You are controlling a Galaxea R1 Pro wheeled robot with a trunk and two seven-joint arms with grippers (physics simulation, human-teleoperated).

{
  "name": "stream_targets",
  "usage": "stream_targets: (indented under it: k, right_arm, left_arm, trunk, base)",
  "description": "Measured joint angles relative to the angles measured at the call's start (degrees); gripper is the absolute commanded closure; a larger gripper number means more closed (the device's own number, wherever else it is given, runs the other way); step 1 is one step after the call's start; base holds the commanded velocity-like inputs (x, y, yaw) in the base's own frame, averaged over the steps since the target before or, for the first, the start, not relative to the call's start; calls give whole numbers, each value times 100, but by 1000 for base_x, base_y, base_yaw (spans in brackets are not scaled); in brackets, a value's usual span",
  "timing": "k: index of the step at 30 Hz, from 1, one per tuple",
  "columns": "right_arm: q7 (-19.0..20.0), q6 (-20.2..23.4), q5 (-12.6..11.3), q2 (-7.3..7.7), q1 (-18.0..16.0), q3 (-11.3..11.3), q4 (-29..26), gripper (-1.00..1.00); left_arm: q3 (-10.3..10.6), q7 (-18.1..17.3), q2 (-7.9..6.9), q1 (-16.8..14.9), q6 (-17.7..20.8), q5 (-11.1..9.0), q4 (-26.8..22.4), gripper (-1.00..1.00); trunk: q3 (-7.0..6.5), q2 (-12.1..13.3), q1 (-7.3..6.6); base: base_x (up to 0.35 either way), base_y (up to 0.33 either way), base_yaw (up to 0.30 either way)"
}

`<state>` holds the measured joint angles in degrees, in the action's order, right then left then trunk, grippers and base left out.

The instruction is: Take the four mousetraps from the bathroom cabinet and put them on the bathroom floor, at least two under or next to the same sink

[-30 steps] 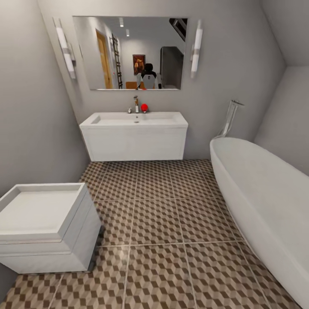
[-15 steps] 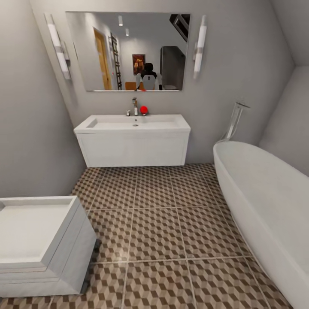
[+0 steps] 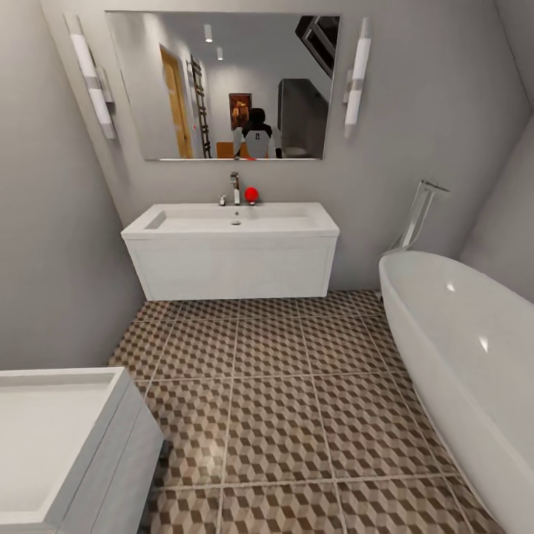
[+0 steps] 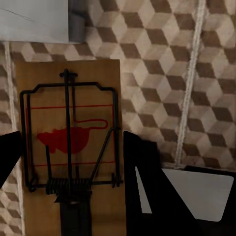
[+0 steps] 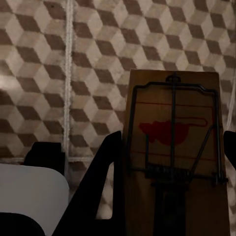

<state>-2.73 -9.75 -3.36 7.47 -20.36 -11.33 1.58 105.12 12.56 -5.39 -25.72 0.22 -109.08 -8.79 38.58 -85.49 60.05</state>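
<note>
— What have you got?
— My left gripper [image 4: 69, 162] is clamped on a mousetrap [image 4: 69, 142], my right gripper [image 5: 172, 167] on another trap [image 5: 172, 147]; both point down over the floor [image 3: 274, 400].
— The sink [image 3: 230, 222]?
— Twelve o'clock.

Left tool [image 4: 69, 162] and right tool [image 5: 172, 157] each clamp 1 mousetrap.

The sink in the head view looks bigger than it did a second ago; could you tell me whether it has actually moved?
No. The sink keeps its place against the mirror and bathtub. The whole picture has shifted and grown together, so the camera has advanced towards it.
</note>
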Motion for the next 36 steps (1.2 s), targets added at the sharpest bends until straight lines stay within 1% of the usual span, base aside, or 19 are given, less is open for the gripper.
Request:
stream_targets:
  k: [14, 36]
  right_arm:
    - [0, 0, 10, 9, -1, -2, 0, 100]
    - [0, 0, -33, 9, -1, 0, -8, 100]
  left_arm:
    - [0, -2, -3, 5, 0, 0, 9, 100]
    - [2, -2, 3, 6, -7, 2, 0, 100]
  trunk:
    - [0, 0, 0]
    - [0, 0, 0]
  base:
    - [321, 147, 0]
    - [336, 4, 0]
